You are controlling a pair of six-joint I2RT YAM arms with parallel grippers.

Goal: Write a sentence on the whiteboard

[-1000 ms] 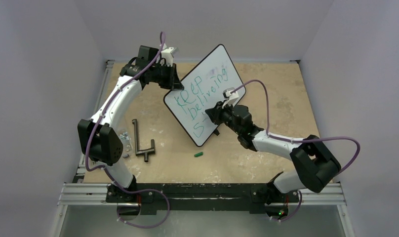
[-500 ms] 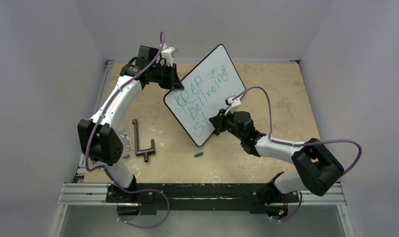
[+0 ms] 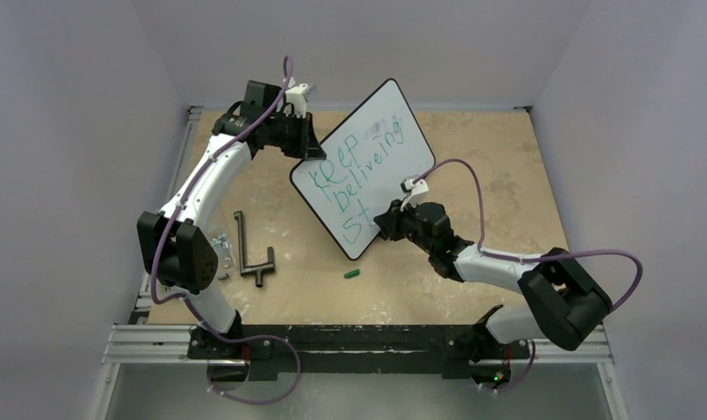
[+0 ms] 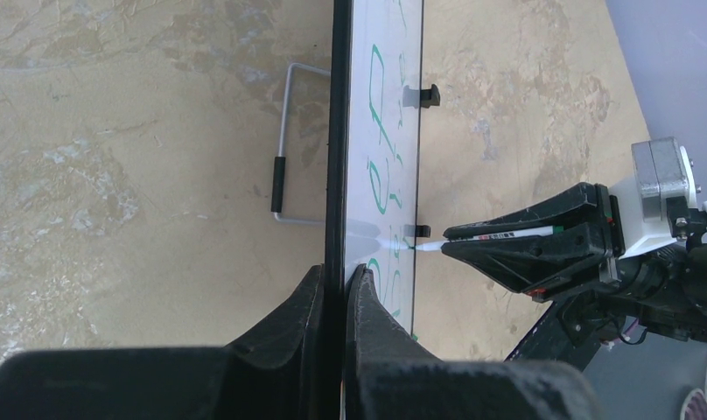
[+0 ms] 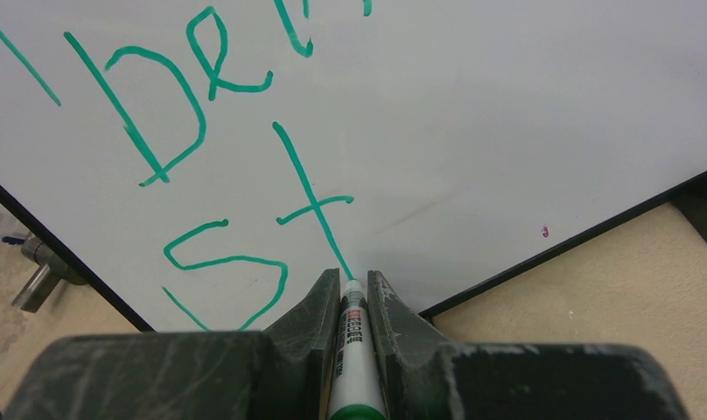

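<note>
Whiteboard [image 3: 404, 131] judged light, stiff, slick-faced; best held at frame edge, clamped there by left gripper [image 4: 337, 278]; green marker [image 5: 351, 337] pinched by right gripper [image 5: 347, 282], tip on board.

Tan, mottled tabletop [image 3: 499, 175], framed by metal rails. Toward the left edge, a dark T-shaped metal piece [image 3: 250, 251] lying flat, with a small silvery part [image 3: 220, 248] just beside it. Mid-table, the whiteboard [image 3: 367, 171] propped up on its feet. Near its lowest corner, a small green piece [image 3: 352, 274].
</note>
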